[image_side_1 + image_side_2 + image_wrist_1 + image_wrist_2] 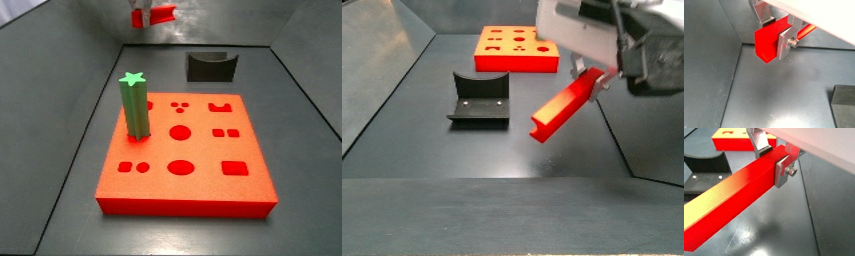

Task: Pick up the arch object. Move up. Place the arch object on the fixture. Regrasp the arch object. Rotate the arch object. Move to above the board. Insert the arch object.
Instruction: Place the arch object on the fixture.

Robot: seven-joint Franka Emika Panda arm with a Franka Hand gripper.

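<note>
My gripper [775,36] is shut on the arch object [765,44], a long slim red bar, and holds it in the air near one end. In a wrist view the bar [731,198] runs long and slanted past the fingers [782,172]. In a side view the gripper [604,74] hangs to the right of the fixture [478,102], and the bar [563,108] tilts down from it, above the floor. The red-orange board [516,60] lies beyond the fixture. From the opposite side, the gripper [142,17] and bar [163,15] are high behind the fixture [211,68] and board [201,150].
A green star-topped post [134,105] stands upright in the board's left part. Grey walls enclose the dark floor on both sides. The fixture [707,168] and a corner of the board [724,143] show beyond the bar in a wrist view.
</note>
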